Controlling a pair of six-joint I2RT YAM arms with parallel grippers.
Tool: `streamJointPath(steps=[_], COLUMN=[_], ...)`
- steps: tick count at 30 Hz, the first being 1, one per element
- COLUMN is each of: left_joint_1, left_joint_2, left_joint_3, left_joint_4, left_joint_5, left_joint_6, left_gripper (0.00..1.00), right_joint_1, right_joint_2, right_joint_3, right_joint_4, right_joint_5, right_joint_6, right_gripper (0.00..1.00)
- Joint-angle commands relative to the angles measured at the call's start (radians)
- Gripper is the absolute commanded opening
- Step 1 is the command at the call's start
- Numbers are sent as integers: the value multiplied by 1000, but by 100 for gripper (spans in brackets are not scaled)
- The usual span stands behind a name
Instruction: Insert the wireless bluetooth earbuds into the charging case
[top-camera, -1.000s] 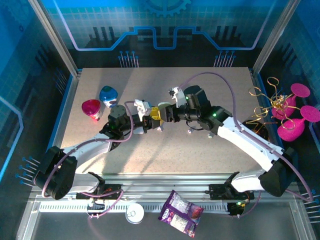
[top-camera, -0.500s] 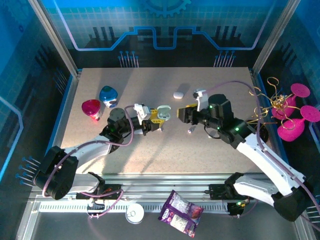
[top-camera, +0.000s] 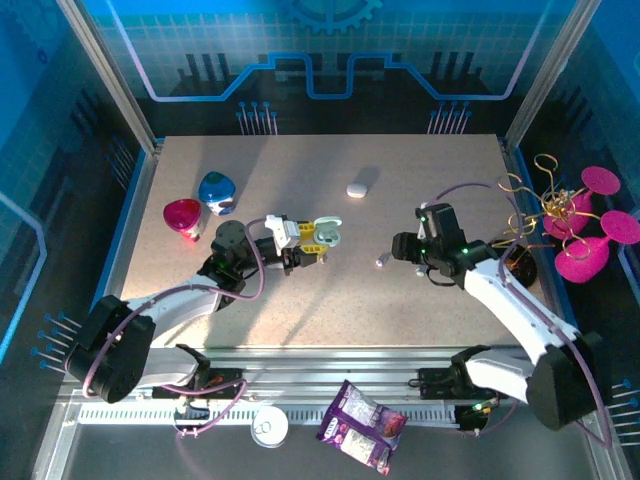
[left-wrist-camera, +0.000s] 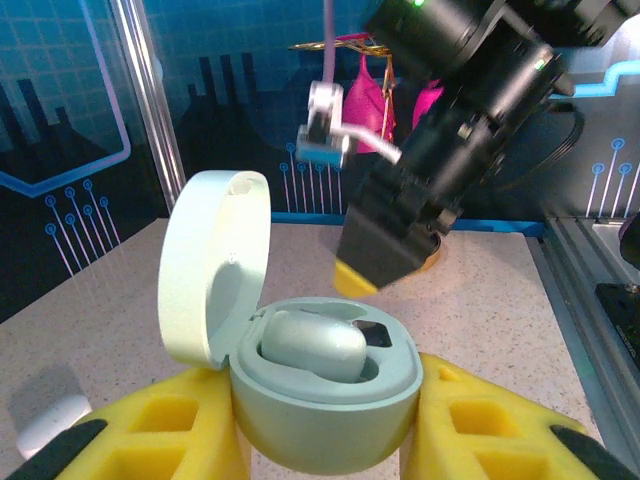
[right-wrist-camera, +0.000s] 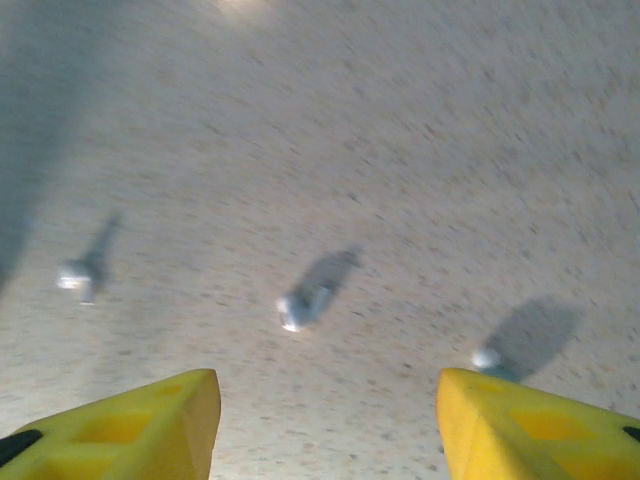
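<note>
The left claw is shown pinching the open mint charging case, while the right claw is held spread above the table.
One earbud is seated in the case, whose lid is swung up on the left side. Three small, blurred earbuds are scattered on the table below the right claw, each apart from the others. A white case is seen farther back on the table, well apart from both claws.

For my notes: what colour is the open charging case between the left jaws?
The charging case is pale mint green; the left wrist view shows it best.
</note>
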Motion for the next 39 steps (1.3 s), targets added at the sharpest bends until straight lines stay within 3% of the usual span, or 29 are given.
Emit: streamJointPath(steps=[1, 17, 23, 31, 39], left_joint_1=[-3, -2, -1, 1, 1], left_joint_2=[-28, -24, -26, -29, -24], left_joint_3=[-7, -14, -19, -23, -22], left_joint_4=[40, 44, 44, 43, 47], left_joint_5=[35, 33, 32, 30, 32], left_joint_6=[18, -1, -4, -6, -10], left_gripper=[34, 34, 34, 34, 34], right_joint_1=[-35, -91, -90, -87, -59], right_joint_2=[66, 325, 362, 396, 400], right_joint_3=[-33, -58, -53, -36, -31], right_joint_4=[-29, 61, 114, 153, 169], right_joint_5=[50, 40, -13, -78, -86], right_joint_6=[39, 72, 29, -20, -44], right_gripper=[60, 54, 54, 46, 49])
